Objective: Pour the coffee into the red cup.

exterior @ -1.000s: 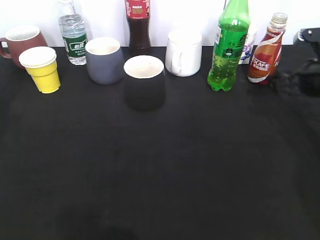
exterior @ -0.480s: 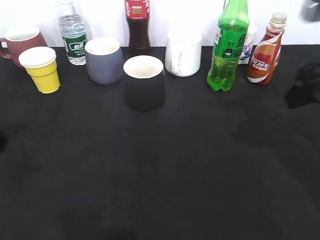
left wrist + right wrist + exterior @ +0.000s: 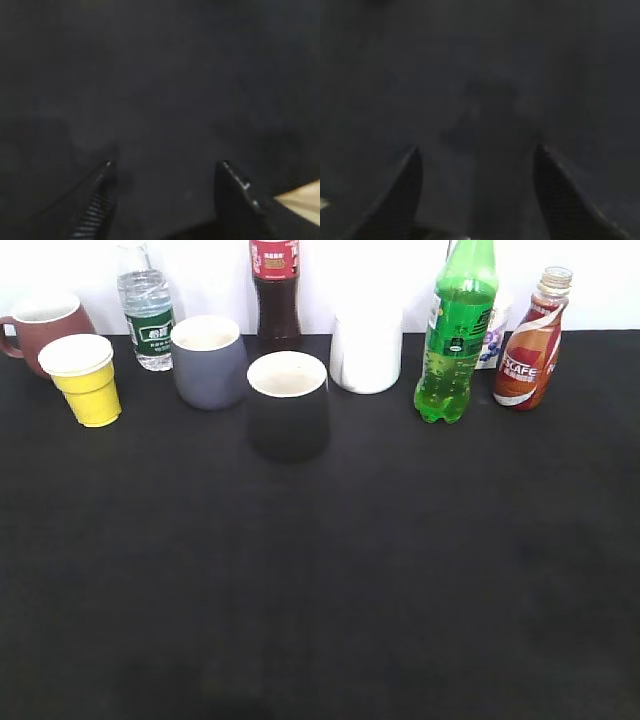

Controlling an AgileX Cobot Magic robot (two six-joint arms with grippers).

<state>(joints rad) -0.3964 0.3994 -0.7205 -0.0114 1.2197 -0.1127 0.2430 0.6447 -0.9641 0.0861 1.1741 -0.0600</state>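
The coffee bottle (image 3: 531, 348), small and curvy with a red-and-white swirl label, stands upright at the back right of the black table. The red cup (image 3: 45, 324), a maroon mug with a pale inside, stands at the back left behind a yellow paper cup (image 3: 86, 379). Neither arm shows in the exterior view. My left gripper (image 3: 165, 167) is open and empty over black cloth. My right gripper (image 3: 476, 152) is open and empty over black cloth too.
Along the back stand a water bottle (image 3: 146, 312), a grey cup (image 3: 208, 360), a dark cola bottle (image 3: 277, 292), a black cup (image 3: 288, 403), a white mug (image 3: 366, 348) and a green soda bottle (image 3: 457, 332). A pale edge (image 3: 302, 199) shows in the left wrist view.
The right arm, a dark blur at the right edge near the coffee bottle before, has left the exterior view. The bottles and cups have not moved.
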